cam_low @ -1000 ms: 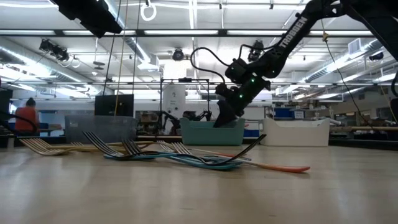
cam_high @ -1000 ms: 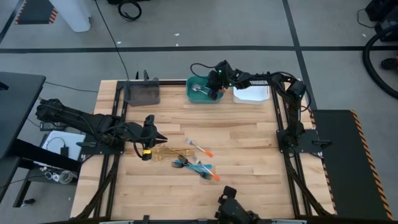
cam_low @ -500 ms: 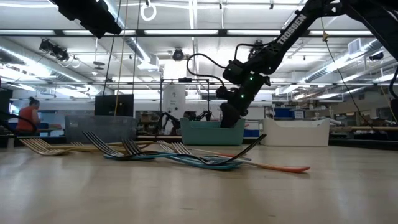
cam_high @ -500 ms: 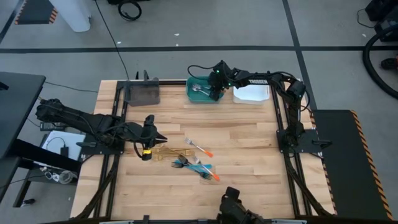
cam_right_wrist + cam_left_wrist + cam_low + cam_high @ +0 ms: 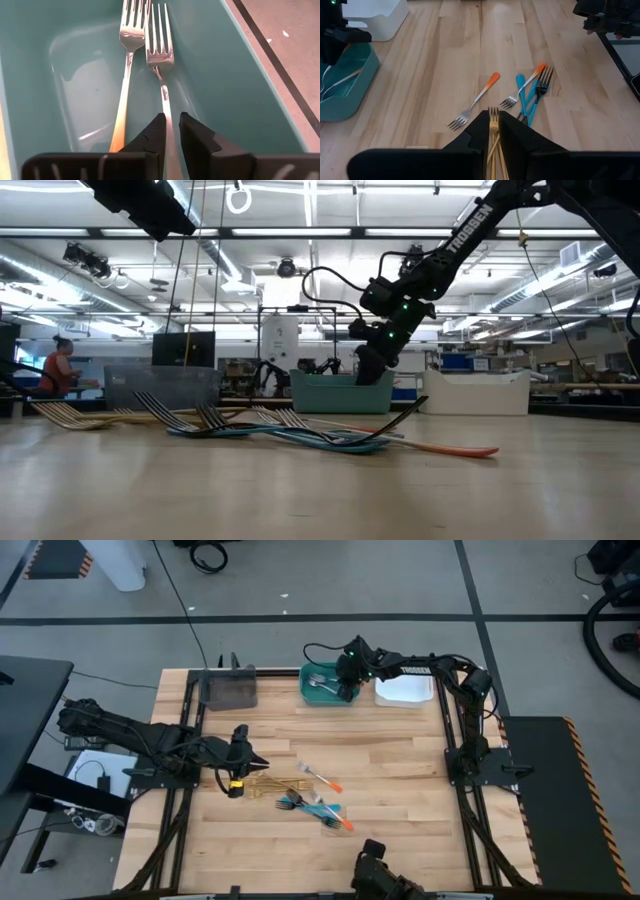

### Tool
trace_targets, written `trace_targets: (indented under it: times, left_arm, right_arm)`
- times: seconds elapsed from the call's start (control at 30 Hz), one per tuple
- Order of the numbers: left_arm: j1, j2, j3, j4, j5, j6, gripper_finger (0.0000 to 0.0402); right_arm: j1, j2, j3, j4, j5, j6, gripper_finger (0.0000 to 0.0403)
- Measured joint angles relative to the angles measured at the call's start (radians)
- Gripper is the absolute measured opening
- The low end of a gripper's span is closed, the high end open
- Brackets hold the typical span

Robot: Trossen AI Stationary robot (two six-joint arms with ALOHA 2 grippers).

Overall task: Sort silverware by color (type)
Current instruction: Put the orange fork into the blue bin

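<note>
Nearest the front edge of the wooden surface, a loose cluster of silverware lies flat: a dark fork and a blue-handled piece cross each other beside an orange-handled fork. Just apart from them lies another orange-handled fork with its tines toward the left arm. In the low view the same tangle shows as curved tines and one orange handle resting on the wood.

Beside that cluster, on the left half of the surface, the left gripper hovers well above a small bundle of gold forks. Its fingers are drawn in to a narrow slot with the gold handles lying on the table well below them — they are closed on nothing, above the bundle.

At the far edge stand three bins in a row: a grey bin, a teal bin and a white bin. The right gripper reaches down into the teal bin. Its fingers are nearly together around the handle of a silver fork, which lies along the bin floor next to a second fork whose handle turns orange.

Far beyond the surface, a person in a red top is at a bench in the room.
</note>
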State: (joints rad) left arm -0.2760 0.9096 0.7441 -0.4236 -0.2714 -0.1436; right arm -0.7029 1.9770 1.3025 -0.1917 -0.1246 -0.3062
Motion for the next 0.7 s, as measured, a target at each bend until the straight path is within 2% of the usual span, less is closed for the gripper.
trace_targets:
  times: [0.37,0.5,0.7]
  left_arm:
    - [0.0,0.0,0.0,0.007,0.0,0.001,0.005]
    - [0.0,0.0,0.0,0.007,0.0,0.006,0.005]
    - [0.0,0.0,0.0,0.008,0.0,0.01,0.005]
  right_arm:
    - [0.005,0.049,0.002,0.025,-0.007,0.005,0.0036]
    - [0.016,0.061,0.009,0.049,0.02,0.007,0.0025]
    - [0.015,0.05,0.005,0.107,-0.036,0.05,0.0034]
